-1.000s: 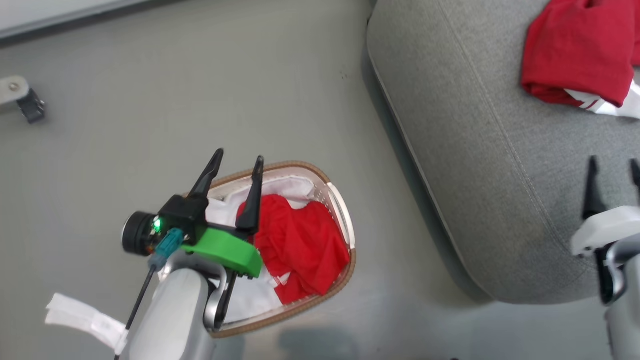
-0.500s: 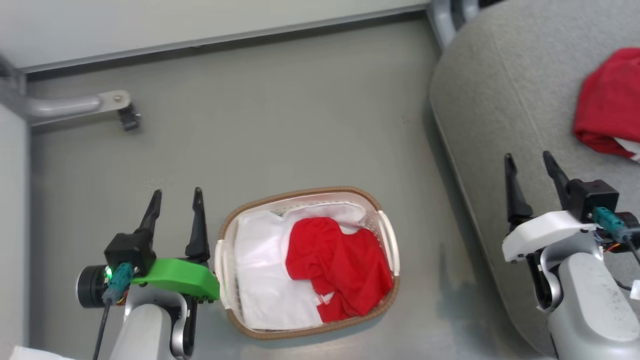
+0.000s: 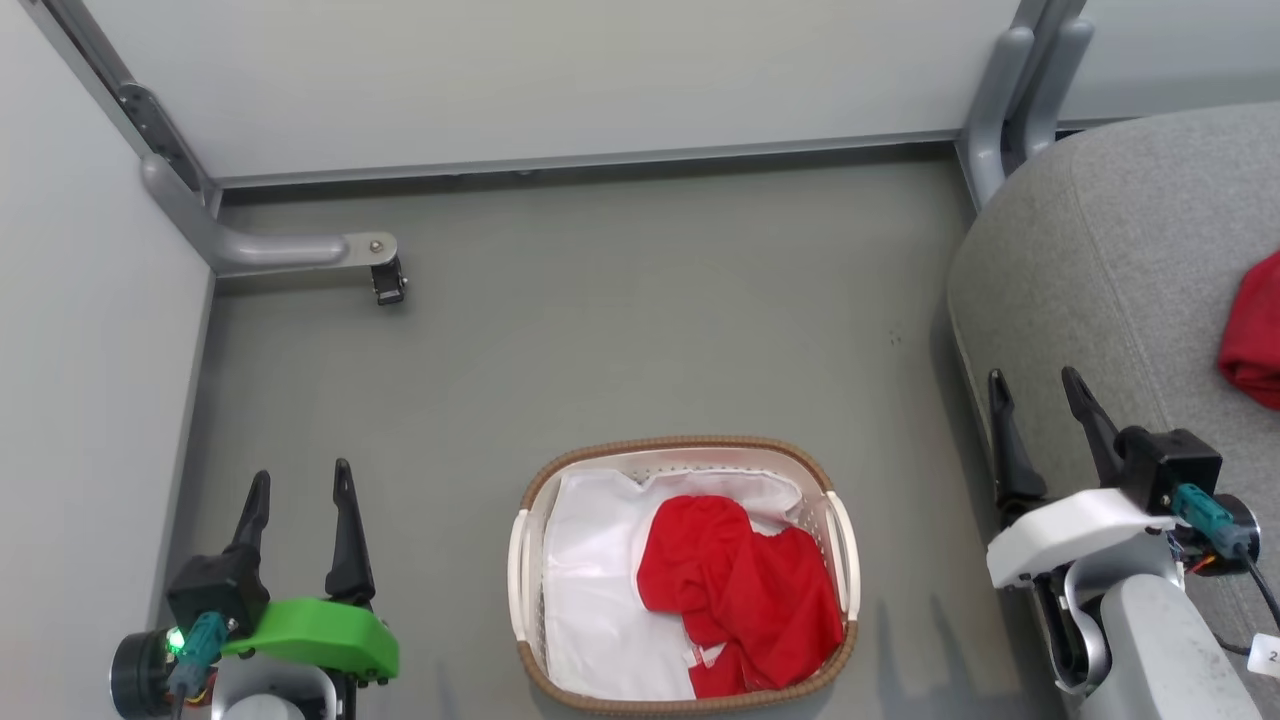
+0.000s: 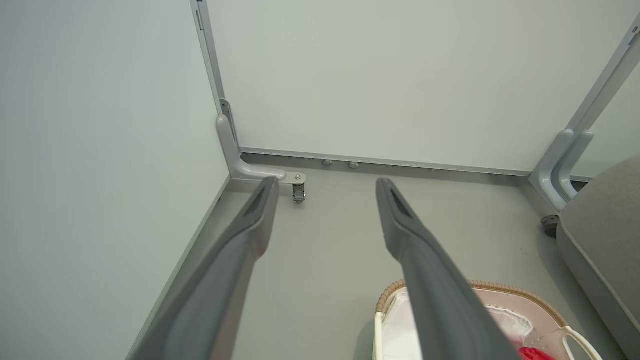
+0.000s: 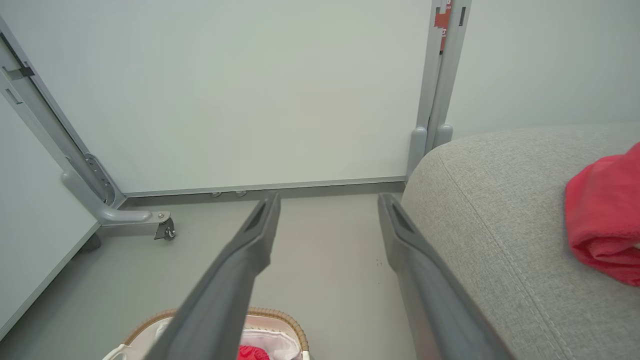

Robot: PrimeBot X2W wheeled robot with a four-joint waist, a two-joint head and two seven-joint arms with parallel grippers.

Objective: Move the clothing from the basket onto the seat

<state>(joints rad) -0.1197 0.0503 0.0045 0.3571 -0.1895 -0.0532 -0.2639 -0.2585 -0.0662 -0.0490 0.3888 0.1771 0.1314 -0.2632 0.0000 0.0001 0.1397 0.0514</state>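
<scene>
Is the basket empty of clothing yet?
No, a red jersey lies crumpled inside the basket, on top of the white liner.

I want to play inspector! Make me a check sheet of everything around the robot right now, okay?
Surface: grey floor; the basket stands on it.
Job's things: one red jersey lies in the basket on the white liner; a second red jersey lies on the seat.
Clutter: nothing seen.
End effectors: left end effector open, empty, left of the basket; right end effector open, empty, by the seat's edge.
Cables: left cable and right cable, teal plugs at the wrists.
Surroundings: pale partition walls; grey frame foot with a caster.
</scene>
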